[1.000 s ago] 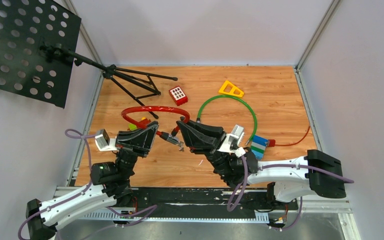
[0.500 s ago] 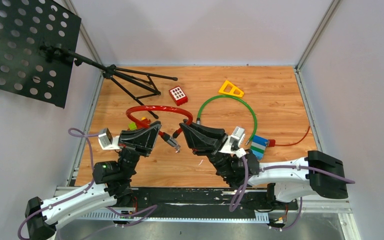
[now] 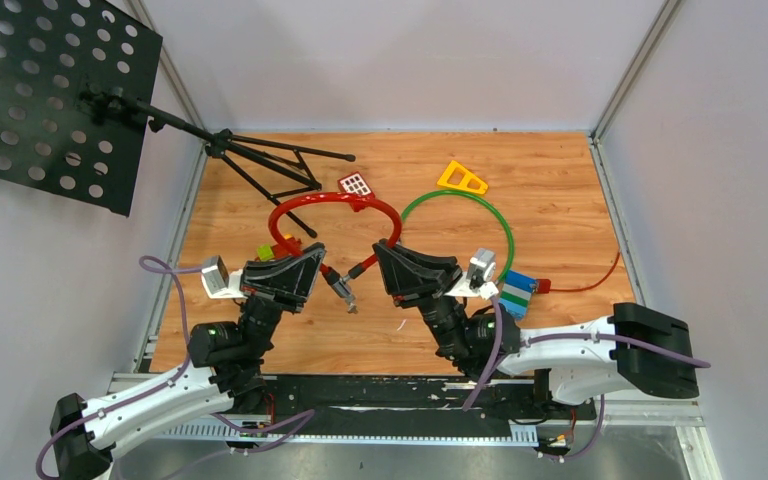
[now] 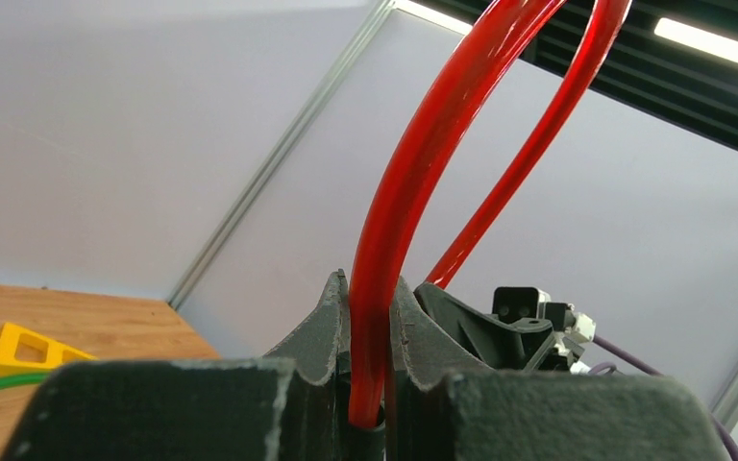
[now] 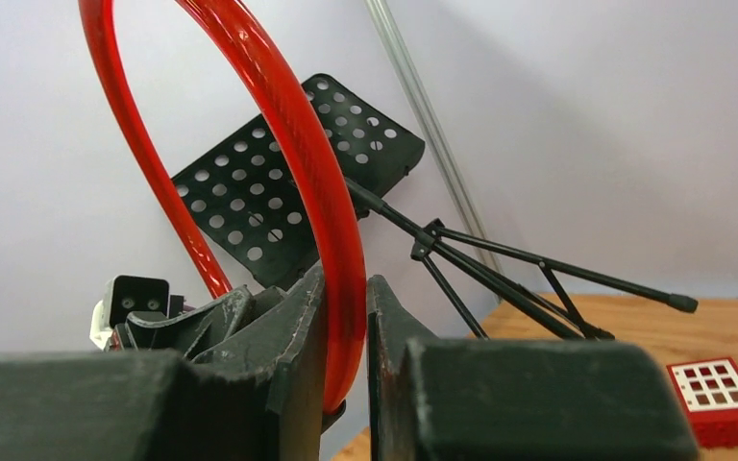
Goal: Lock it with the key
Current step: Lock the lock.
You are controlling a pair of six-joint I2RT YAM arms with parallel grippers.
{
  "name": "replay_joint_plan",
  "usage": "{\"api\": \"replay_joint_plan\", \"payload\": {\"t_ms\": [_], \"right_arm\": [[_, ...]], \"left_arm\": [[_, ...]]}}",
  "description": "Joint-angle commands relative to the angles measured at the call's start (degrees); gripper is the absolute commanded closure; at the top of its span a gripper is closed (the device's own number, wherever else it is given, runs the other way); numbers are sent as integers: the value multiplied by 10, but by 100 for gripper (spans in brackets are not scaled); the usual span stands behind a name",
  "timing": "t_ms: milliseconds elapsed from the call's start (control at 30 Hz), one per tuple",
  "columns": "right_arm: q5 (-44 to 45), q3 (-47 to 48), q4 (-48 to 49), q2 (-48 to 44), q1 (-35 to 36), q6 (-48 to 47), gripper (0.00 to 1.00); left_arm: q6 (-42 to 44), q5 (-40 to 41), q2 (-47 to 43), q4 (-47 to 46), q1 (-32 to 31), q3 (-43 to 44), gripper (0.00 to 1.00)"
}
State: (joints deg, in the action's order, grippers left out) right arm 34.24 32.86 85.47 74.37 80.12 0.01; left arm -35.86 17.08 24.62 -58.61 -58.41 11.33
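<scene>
Cable lock (image 3: pixel 310 202) was clamped by left gripper (image 3: pixel 312 265) and right gripper (image 3: pixel 380 258); its ends between them were already joined.

Cable lock (image 3: pixel 330 201) L of hoop (image 3: pixel 457 193)

Your left gripper (image 4: pixel 369 312) is clamped on the red cable (image 4: pixel 423 173), which arches overhead; a yellow triangle (image 4: pixel 27 349) lies on the wooden table (image 4: pixel 106 322) at left.

Music stand (image 3: pixel 60 110), red block (image 3: pixel 356 184) and yellow triangle (image 3: pixel 463 187) rest on the wooden table (image 3: pixel 550 220).
</scene>
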Motion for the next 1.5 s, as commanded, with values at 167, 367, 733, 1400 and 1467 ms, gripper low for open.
{"api": "replay_joint_plan", "payload": {"t_ms": [167, 367, 733, 1400, 1467], "right_arm": [[36, -44, 59, 15, 8, 56, 95], [34, -56, 51, 10, 19, 65, 95], [52, -60, 18, 14, 48, 63, 98], [46, -45, -7, 9, 50, -19, 70], [49, -46, -4, 5, 50, -26, 67]], "left_arm": [[-24, 12, -11, -83, 0, 16, 100], [-19, 20, -14, -82, 0, 12, 100], [-19, 23, -23, -71, 0, 10, 100], [-7, -4, -30, -25, 0, 19, 100], [-4, -9, -30, -21, 0, 21, 100]]}}
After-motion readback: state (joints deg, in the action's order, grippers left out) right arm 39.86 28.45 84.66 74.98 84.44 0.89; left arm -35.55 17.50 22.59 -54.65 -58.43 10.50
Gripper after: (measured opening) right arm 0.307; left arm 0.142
